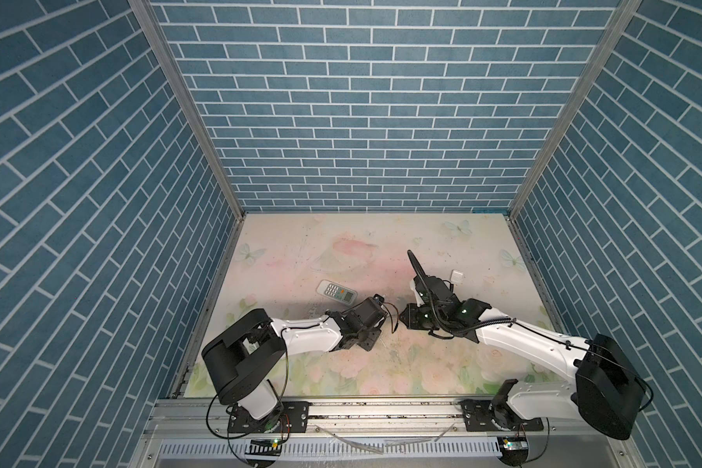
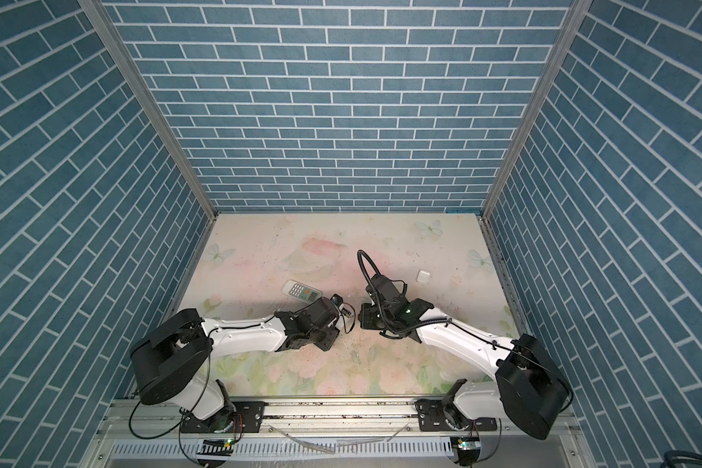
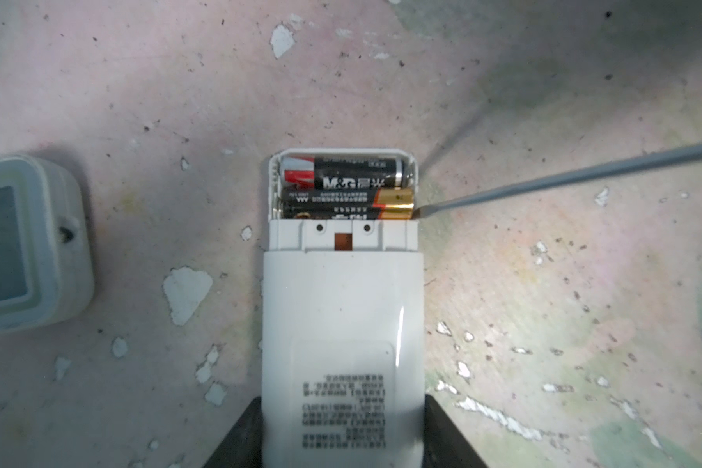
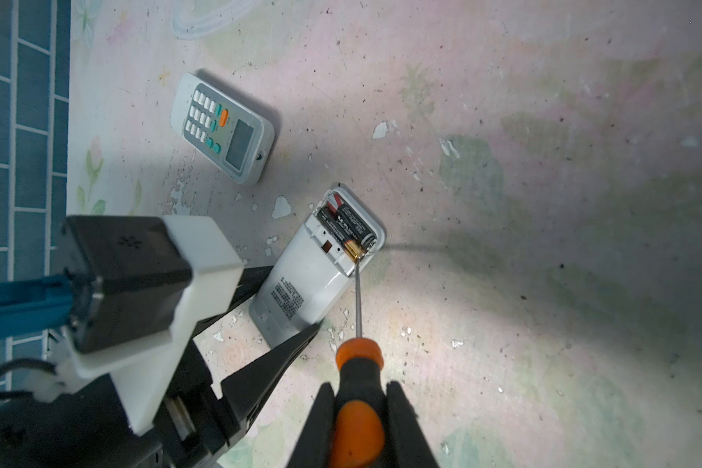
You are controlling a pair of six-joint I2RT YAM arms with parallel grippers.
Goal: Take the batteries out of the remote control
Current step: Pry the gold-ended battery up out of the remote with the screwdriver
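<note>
The left fingers (image 3: pixel 246 445) pinch the remote (image 3: pixel 341 324), the right fingers (image 4: pixel 317 429) the screwdriver (image 4: pixel 359 354). Its tip, seemingly at the gold end of the battery (image 3: pixel 341 202), could slip off when levered.

We count two white plastic remote controls: a face-down remote (image 3: pixel 341 324) with its battery bay open and a keypad-up remote (image 4: pixel 221 129). In that bay we see two slim dark cylindrical batteries, a red-ended battery (image 3: pixel 341 172) and a gold-banded battery (image 3: pixel 345 204). Then one orange-and-black-handled screwdriver (image 4: pixel 359 352), one small white square plastic piece (image 1: pixel 457 276), and two black-and-white robot arms: left arm (image 1: pixel 300 334), right arm (image 1: pixel 515 336).
</note>
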